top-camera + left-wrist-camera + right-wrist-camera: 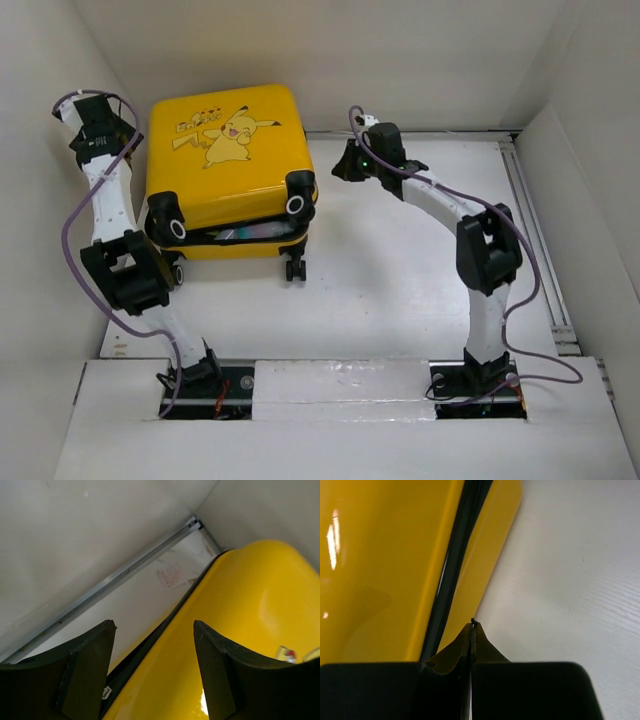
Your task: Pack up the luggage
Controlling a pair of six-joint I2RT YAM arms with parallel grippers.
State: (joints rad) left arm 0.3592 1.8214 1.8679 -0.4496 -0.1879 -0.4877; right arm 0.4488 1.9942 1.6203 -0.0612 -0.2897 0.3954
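The luggage (225, 150), a yellow hard-shell suitcase with a cartoon print, lies flat at the back left of the table. Its lid is lowered, and a gap at the near side shows pale contents (245, 232). My left gripper (128, 140) is at the case's far left edge. In the left wrist view it (154, 625) stands open over the yellow shell (240, 630) and black zipper trim (145, 650). My right gripper (340, 165) is at the case's right side. It (472, 622) is shut beside the zipper trim (455, 565), with a tiny dark bit at its tips that I cannot identify.
White walls enclose the table on the left, back and right. A metal rail (535, 230) runs along the right side, and another rail (125, 575) runs along the wall behind the case. Small black wheels (295, 268) stick out toward me.
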